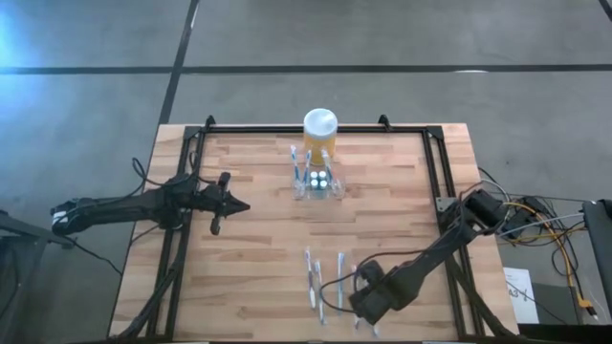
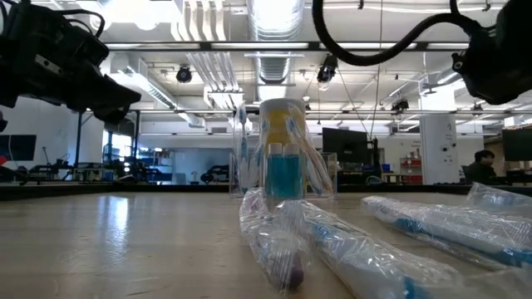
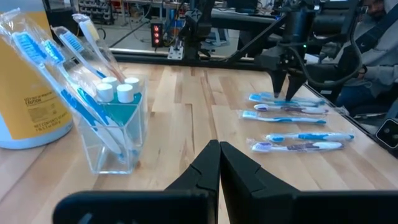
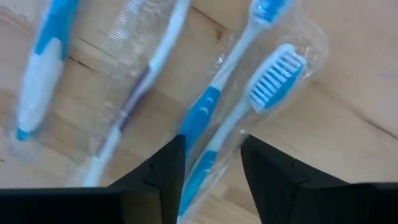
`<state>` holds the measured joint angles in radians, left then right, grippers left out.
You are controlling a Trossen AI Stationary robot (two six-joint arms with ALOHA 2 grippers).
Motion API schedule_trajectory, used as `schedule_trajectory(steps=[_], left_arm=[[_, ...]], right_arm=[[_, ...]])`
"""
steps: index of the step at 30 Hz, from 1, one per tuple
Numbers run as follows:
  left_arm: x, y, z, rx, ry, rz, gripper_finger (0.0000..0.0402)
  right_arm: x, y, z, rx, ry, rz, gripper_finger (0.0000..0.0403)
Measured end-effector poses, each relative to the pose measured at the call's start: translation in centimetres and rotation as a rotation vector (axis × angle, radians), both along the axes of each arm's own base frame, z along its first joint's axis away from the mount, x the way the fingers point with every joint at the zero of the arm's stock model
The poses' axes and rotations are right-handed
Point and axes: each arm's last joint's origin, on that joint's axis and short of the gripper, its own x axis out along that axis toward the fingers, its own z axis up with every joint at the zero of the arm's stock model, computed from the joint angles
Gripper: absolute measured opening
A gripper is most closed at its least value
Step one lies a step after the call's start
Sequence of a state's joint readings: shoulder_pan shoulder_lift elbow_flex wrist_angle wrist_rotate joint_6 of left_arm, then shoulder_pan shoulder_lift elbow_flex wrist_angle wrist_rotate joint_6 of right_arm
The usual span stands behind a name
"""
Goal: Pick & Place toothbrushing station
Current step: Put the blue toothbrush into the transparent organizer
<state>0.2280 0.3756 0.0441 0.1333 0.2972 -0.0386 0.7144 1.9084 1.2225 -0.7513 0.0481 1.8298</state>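
Now right end effector (image 4: 210,163) spread over two wrapped toothbrushes (image 4: 249,109), near desk (image 1: 249,258) edge.
At least five wrapped toothbrushes loose in left wrist view; toothbrushing station (image 1: 316,182) beside yellow jar (image 1: 319,134), far side. Left end effector (image 3: 219,163) pressed together, hovering.

left gripper (image 1: 239,205) shut, hovering; right gripper (image 4: 211,163) parted, pointing down.
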Motion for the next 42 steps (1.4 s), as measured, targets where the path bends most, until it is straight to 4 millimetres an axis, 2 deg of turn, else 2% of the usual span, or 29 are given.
schedule_trajectory(steps=[5, 10, 22, 32, 42], left_arm=[[0.0, 0.0, -0.2, -0.018, 0.021, 0.002, 0.0012], [-0.1, 0.0, -0.4, -0.029, 0.04, 0.003, 0.0012], [-0.2, -0.1, -0.7, -0.074, 0.073, 0.007, 0.0012], [-0.2, -0.1, -0.7, -0.086, 0.079, 0.01, 0.0012], [-0.2, -0.1, -0.8, -0.103, 0.087, 0.013, 0.0012]], right_arm=[[-0.5, -0.1, 1.4, 0.017, -0.016, 0.011, 0.013], [-0.6, -0.2, 1.5, 0.005, -0.012, 0.028, 0.0116], [-0.6, -0.5, 1.0, -0.052, -0.04, 0.05, 0.0114], [-1.8, -1.2, -0.5, -0.017, 0.069, 0.068, 0.0097], [-2.1, -1.5, 0.0, -0.081, 0.099, 0.278, 0.0089]])
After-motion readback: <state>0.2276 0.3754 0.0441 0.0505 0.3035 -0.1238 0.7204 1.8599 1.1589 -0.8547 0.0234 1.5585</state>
